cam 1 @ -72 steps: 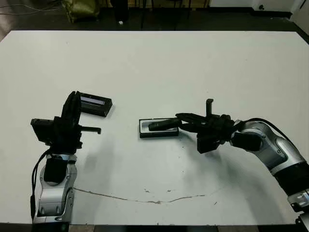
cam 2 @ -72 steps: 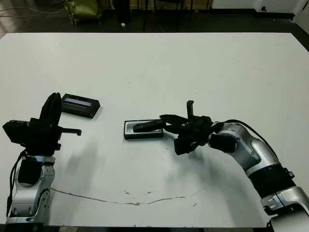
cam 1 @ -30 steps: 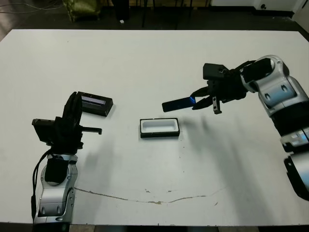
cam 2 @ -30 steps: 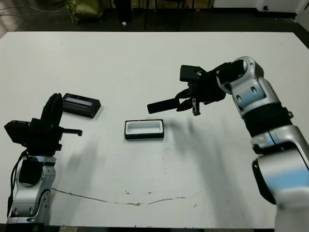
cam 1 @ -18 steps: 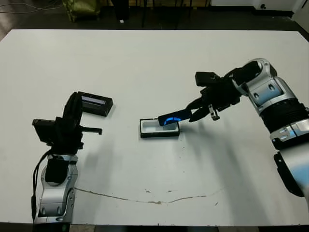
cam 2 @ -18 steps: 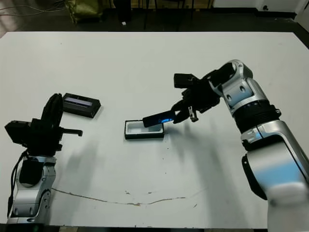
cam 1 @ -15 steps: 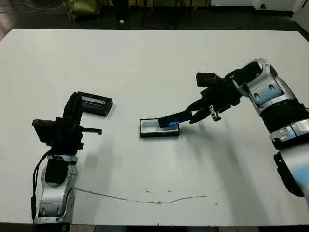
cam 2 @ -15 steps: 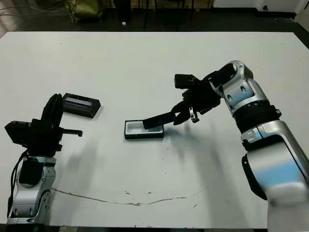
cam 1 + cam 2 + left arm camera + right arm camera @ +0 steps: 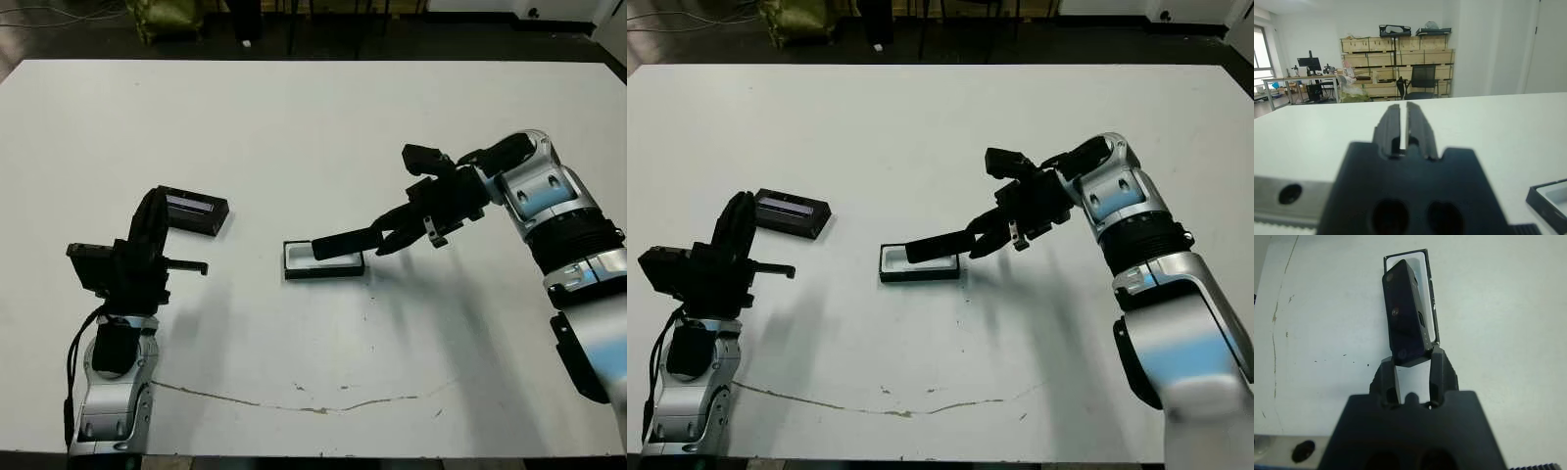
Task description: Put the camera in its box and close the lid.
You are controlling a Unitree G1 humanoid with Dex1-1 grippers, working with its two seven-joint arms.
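Note:
My right gripper [image 9: 389, 238] is shut on one end of the camera [image 9: 343, 241], a slim black bar. The bar slopes down to the left, its free end low over the white-lined box [image 9: 292, 264] in the middle of the table. In the right wrist view the camera [image 9: 1408, 328] covers most of the box [image 9: 1426, 269]; whether they touch I cannot tell. The lid [image 9: 194, 211], black with a pale strip, lies to the left. My left gripper [image 9: 154, 199] stands just beside the lid, shut and holding nothing, its fingers [image 9: 1393, 122] pressed together.
The white table [image 9: 313, 117] has a thin dark crack line [image 9: 313, 407] near its front edge. Beyond the far edge lies dark floor with chair legs and a green bag [image 9: 167, 18]. The left wrist view shows shelves and desks far behind.
My right gripper has carried the camera down and leftward from mid-air to just over the box, lowering its free end. The blue glint on the camera is gone. The left arm has stayed put.

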